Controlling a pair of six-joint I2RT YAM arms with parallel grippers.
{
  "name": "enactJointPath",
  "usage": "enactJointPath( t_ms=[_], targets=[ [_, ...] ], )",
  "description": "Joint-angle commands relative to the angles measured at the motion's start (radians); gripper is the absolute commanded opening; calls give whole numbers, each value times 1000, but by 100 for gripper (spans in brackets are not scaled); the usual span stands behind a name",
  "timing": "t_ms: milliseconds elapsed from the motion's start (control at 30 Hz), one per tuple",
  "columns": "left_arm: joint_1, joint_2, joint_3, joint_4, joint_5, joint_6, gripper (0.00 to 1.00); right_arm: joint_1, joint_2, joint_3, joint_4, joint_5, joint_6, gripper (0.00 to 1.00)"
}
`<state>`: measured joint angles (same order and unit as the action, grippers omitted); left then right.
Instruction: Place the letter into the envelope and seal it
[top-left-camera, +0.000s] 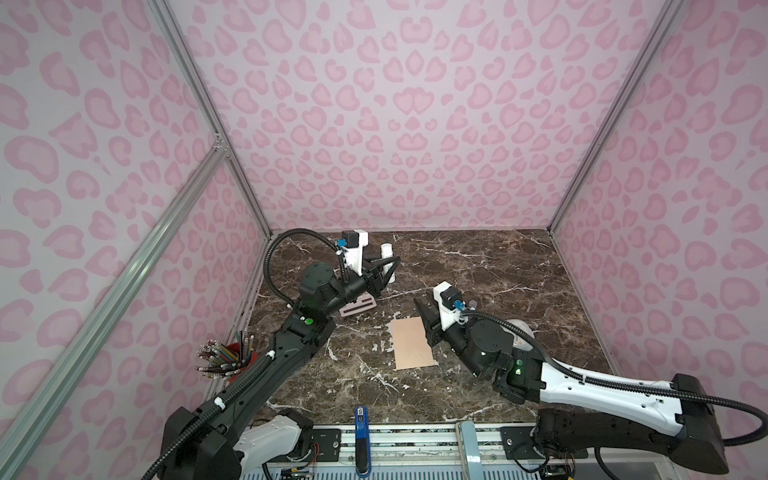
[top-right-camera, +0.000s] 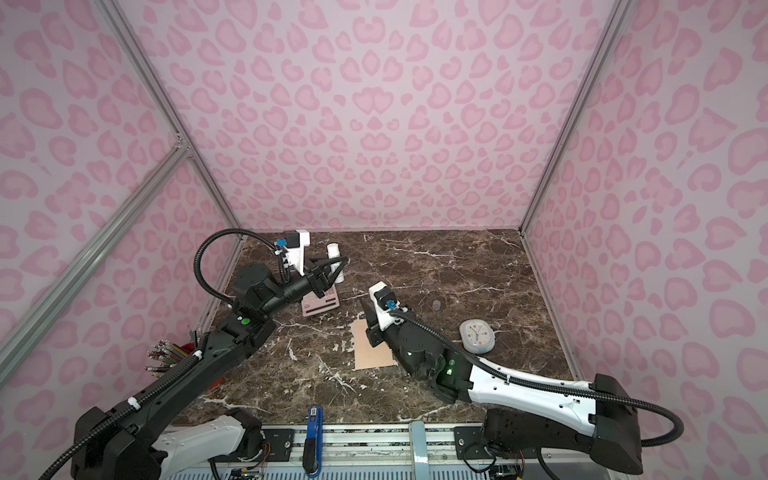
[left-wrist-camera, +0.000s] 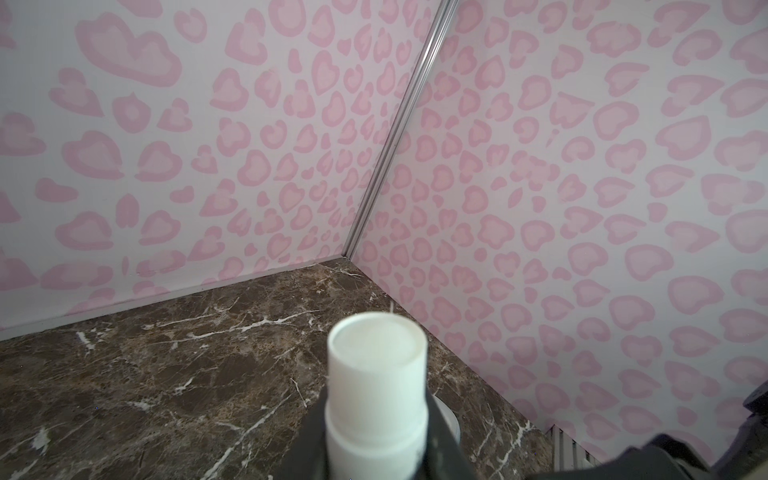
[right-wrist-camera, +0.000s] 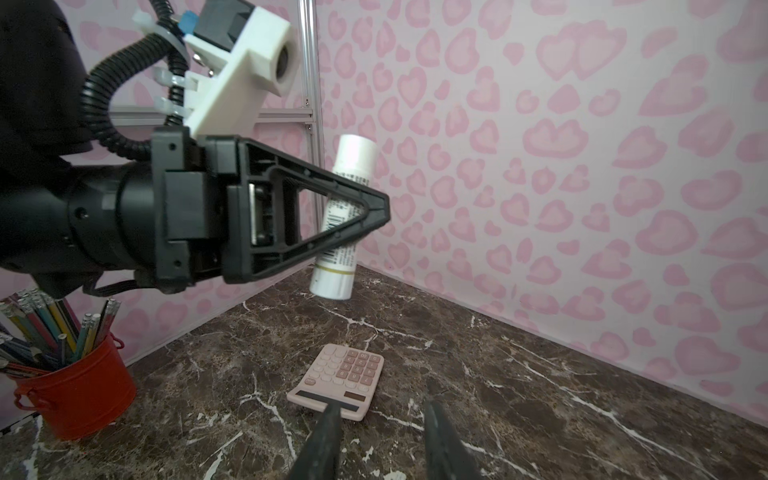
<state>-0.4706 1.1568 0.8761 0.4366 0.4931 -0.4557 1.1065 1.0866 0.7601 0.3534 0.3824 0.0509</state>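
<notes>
Envelope (top-left-camera: 411, 345) is lying flat at mid-worktop (top-left-camera: 498, 270). At far left, a red pencil bucket (right-wrist-camera: 79, 395) is standing by the wall. Left tool (top-left-camera: 394, 268) is clamping a white glue stick (right-wrist-camera: 353, 166), tilted and clear of the worktop, beyond the pink calculator (right-wrist-camera: 338, 380). Right tool (right-wrist-camera: 382, 409) is hovering over the envelope's far right corner, fingers parted, nothing between them. A clock (top-right-camera: 477, 336) is lying farther right.
</notes>
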Motion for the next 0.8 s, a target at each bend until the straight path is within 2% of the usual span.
enactJointPath(
  t_ms=[0, 67, 167, 267, 433, 767],
  targets=[
    [14, 40, 31, 149, 200, -91, 4, -89, -18, -21, 19, -341, 101, 35],
    [18, 80, 36, 259, 315, -164, 4, -162, -10, -21, 57, -525, 148, 35],
    [23, 134, 18, 476, 425, -300, 4, -242, 18, -28, 158, -732, 227, 37],
    [29, 187, -1, 667, 472, -419, 4, -292, 47, -31, 246, -855, 288, 39],
    [30, 251, 2, 829, 509, -523, 4, -342, 80, -27, 341, -960, 362, 43],
    [28, 332, 26, 993, 544, -645, 3, -374, 146, 6, 418, -1019, 418, 42]
  ],
)
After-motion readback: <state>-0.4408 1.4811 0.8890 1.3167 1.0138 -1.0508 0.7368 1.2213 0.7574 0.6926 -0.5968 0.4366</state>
